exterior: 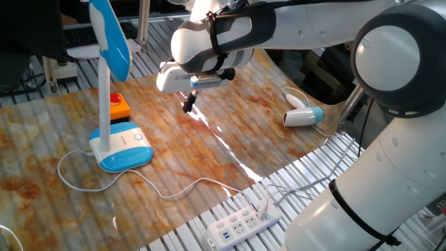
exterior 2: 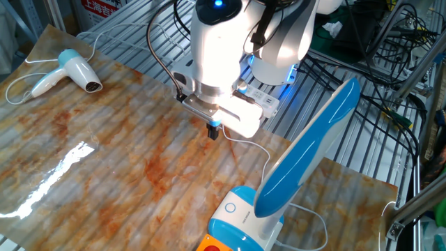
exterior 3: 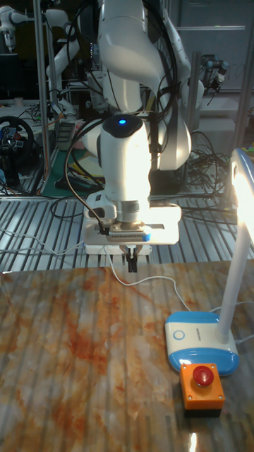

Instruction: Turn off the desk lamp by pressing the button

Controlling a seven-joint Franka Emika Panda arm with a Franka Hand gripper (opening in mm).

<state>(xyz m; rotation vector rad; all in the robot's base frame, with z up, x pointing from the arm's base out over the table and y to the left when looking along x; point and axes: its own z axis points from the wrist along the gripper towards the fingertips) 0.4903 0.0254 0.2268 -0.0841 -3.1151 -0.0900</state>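
Desk lamp [exterior: 117, 143], white-and-blue plastic with an oval base, stands on your marbled counter [exterior: 209, 150], its tiny round pale button [exterior 2: 231, 207] flush in the base. Right of the lamp and well apart, your tool [exterior: 188, 103] hovers; it's shut.

Tabletop [exterior: 230, 150] was a ribbed metal slat frame covered by a glossy orange-brown marbled sheet, glare streak at center. White power strip [exterior: 242, 224] lay on bare slats at lower center. Tall view: dim lab behind, metal frame posts [exterior 3: 44, 85], black cables [exterior 2: 362, 56], a steering wheel [exterior 3: 15, 138] at left, another white arm [exterior 3: 13, 20] upper left.
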